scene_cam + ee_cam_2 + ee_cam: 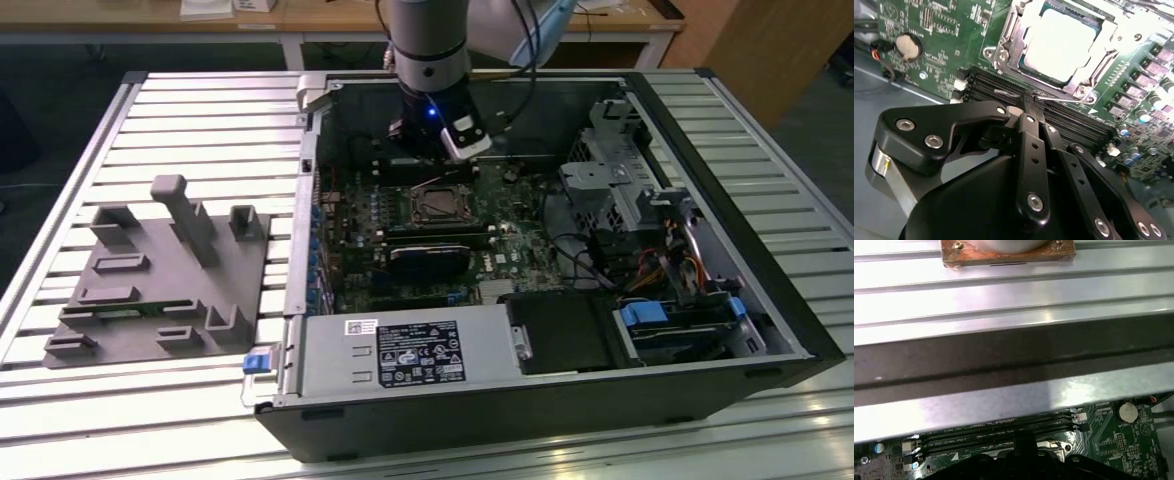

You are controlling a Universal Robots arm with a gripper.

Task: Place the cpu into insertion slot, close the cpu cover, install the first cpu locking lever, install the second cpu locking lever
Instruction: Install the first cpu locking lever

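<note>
The cpu (1064,42) lies in the insertion slot (438,205), its pale metal top showing through the cut-out of the cpu cover (1004,47), which lies flat over it. A thin wire locking lever (1064,99) runs along the socket edge nearest the memory slots. My gripper (1032,104) is shut, its black fingertips right at this wire, apparently touching it. In the exterior view the gripper (430,165) hangs inside the open computer case, just behind the socket. In the first wrist view the gripper (1024,455) is a dark shape next to the memory slots.
Long black memory slots (1074,122) lie between gripper and socket. A coin battery (908,45) sits on the board. The case holds a black card (427,262), a power supply (387,355) and a drive cage (674,320). A grey fixture plate (160,270) lies at the exterior view's left.
</note>
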